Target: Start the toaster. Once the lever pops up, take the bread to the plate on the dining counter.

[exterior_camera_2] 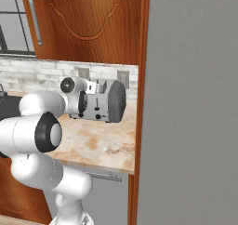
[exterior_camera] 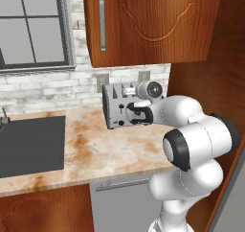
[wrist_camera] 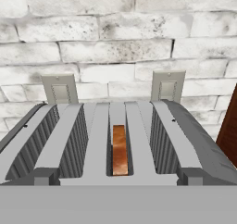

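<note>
The silver-grey toaster (exterior_camera: 114, 110) (exterior_camera_2: 110, 101) stands at the back of the marbled worktop, against the brick wall. From the hand view I look down across the top of the toaster (wrist_camera: 185, 149). A brown slice of bread (wrist_camera: 120, 149) sits deep in a middle slot. My gripper (exterior_camera: 131, 113) (exterior_camera_2: 88, 103) hovers right at the toaster's front face, pointing at the wall. It is open and holds nothing. The levers on the front are visible on either side of my hand. The plate and the dining counter are out of view.
A dark sink (exterior_camera: 28, 145) is set in the worktop (exterior_camera: 110, 149) to the left. Wooden wall cabinets (exterior_camera: 148, 20) hang above the toaster. Two wall outlets (wrist_camera: 59, 89) (wrist_camera: 167, 85) sit behind it. A tall grey panel (exterior_camera_2: 190, 103) closes off the right side.
</note>
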Available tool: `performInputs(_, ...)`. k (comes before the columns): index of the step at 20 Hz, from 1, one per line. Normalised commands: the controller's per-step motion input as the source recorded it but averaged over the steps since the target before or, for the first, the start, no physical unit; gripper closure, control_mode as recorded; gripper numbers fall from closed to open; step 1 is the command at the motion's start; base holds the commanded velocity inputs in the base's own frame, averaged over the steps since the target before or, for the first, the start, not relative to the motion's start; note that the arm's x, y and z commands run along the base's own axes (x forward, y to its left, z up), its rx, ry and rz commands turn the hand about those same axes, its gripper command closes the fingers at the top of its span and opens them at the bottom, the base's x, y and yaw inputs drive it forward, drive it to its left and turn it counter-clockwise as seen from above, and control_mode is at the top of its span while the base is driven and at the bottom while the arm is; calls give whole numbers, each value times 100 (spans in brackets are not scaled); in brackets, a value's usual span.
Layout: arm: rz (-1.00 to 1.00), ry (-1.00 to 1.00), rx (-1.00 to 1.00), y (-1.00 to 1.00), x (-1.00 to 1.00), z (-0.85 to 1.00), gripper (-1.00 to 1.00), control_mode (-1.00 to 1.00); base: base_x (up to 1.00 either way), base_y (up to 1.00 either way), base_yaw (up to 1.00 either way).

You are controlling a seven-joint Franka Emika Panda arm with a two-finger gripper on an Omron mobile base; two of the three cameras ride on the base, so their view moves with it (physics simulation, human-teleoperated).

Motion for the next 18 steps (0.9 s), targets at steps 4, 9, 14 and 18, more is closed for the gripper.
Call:
performInputs(4,0,0,0,0,0,0,-100,-100,0,0,0)
performInputs(9,0,0,0,0,0,0,-100,-100,0,0,0)
performInputs(14,0,0,0,0,0,0,-100,-100,0,0,0)
performInputs(18,0,0,0,0,0,0,-100,-100,0,0,0)
